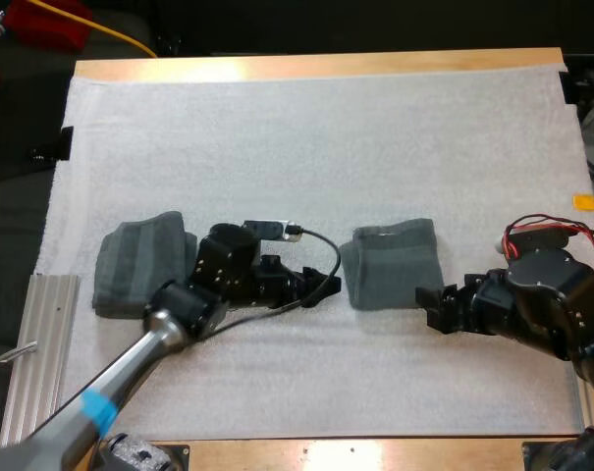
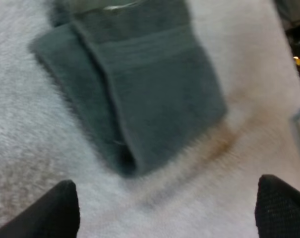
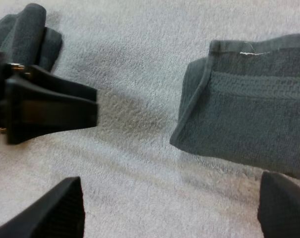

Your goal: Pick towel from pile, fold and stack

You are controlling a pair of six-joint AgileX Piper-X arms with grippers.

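The folded towel (image 1: 393, 263) lay mid-mat, long axis left to right. The left gripper (image 1: 324, 287) stood just left of it and the right gripper (image 1: 432, 307) at its near right corner, both with jaws wide and empty. A second towel (image 1: 144, 260) lay at the left.

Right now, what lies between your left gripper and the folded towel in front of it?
Only bare white mat; the left wrist view shows it between the open left gripper and the folded towel.

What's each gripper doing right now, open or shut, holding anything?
Left gripper: open, holding nothing, just short of the folded towel.
Right gripper: open, holding nothing, by that towel's opposite side.
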